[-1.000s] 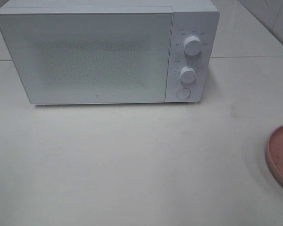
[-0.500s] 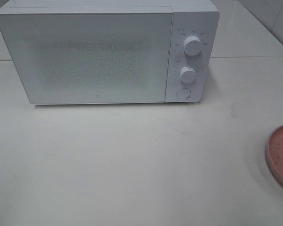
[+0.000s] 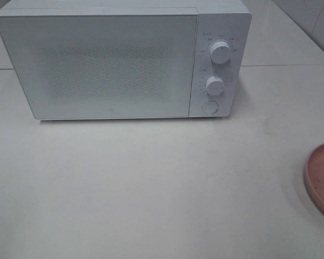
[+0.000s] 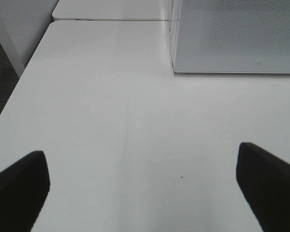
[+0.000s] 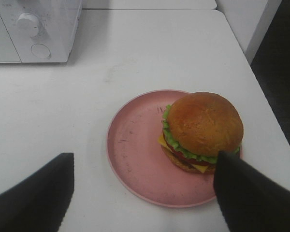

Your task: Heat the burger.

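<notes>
Burger (image 5: 202, 130), golden bun w/ lettuce, sits untouched on round pink plate (image 5: 135, 154) at worktop's right edge; white microwave (image 3: 119, 59) shut; both grippers (image 5: 140, 193) (image 4: 142, 186) released.

Soft, even overhead light — faint shadows, slightly grainy

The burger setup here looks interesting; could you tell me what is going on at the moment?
Nothing is being handled yet. The burger sits on a pink plate on the table, off to the right of the microwave, whose door is closed. The right gripper hovers open over the plate with nothing held. The left gripper is also open and empty, over bare table in front of the microwave's left corner.
</notes>
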Controlling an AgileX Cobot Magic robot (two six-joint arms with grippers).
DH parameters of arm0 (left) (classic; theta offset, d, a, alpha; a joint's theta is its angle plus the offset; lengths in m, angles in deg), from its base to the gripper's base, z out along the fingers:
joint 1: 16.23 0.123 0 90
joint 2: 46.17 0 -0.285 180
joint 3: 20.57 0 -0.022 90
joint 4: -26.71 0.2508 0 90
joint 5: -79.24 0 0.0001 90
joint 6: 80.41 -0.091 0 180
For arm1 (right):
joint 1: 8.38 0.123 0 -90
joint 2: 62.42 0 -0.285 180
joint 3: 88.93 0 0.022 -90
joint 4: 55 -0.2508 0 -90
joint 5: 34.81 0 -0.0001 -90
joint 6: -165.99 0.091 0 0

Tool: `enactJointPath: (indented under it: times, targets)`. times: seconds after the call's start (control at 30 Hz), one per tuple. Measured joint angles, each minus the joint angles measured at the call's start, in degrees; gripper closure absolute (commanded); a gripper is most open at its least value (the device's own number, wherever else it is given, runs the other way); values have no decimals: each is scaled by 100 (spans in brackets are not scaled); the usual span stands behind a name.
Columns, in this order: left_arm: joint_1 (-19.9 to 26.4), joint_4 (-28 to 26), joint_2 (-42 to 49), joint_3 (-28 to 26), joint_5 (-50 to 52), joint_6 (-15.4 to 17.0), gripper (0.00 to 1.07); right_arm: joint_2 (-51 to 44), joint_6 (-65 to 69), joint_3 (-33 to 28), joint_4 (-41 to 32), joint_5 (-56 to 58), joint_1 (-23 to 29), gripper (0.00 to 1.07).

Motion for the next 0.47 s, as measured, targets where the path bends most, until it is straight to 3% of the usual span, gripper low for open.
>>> enactJointPath:
  times: [0.47]
  targets:
    - [0, 0, 0, 0, 0, 0, 6, 0, 0, 0, 0, 0, 0, 31]
